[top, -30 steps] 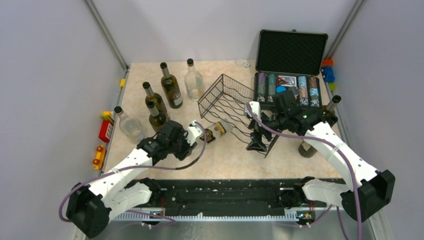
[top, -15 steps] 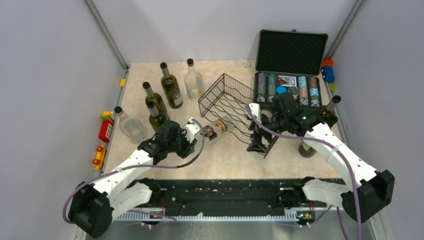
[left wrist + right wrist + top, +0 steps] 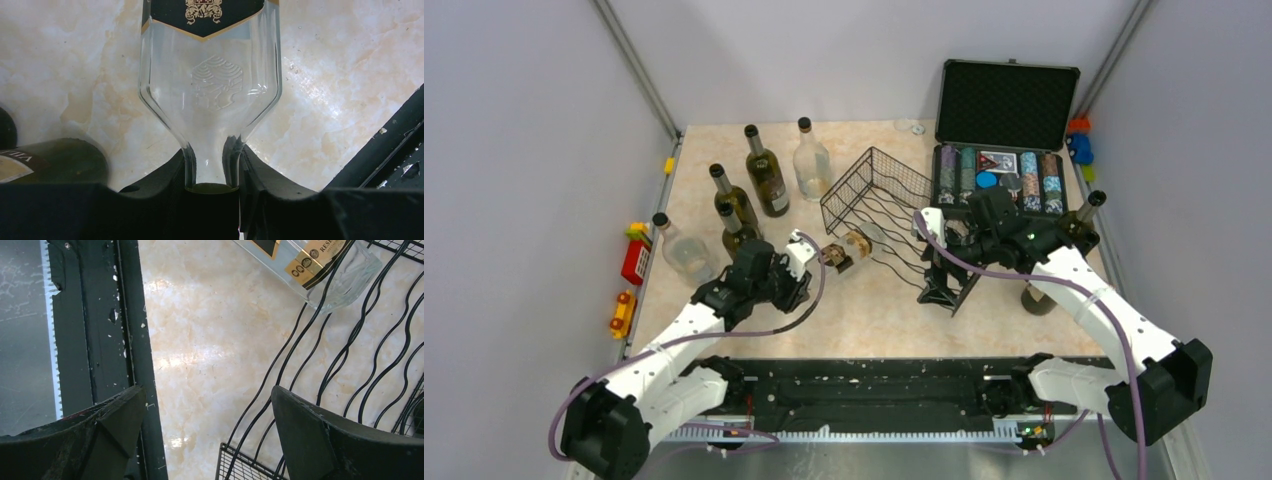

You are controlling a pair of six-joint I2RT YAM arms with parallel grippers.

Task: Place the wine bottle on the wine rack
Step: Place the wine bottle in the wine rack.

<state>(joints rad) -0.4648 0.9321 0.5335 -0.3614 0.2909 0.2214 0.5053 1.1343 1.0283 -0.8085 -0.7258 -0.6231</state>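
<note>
Between the left gripper [image 3: 212,162] jaws, clamped on its neck, lies the wine bottle [image 3: 210,75]; right gripper [image 3: 205,395] gapes.

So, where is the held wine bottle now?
In the top view, the wine bottle lies left of centre, neck in the left gripper, base at the wine rack.

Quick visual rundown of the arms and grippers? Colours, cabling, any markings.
The left arm and right arm have white links, black joints and black base housings. A purple cable loops along each. The left gripper and right gripper have matte black wedge-shaped fingers. No markings visible.
</note>
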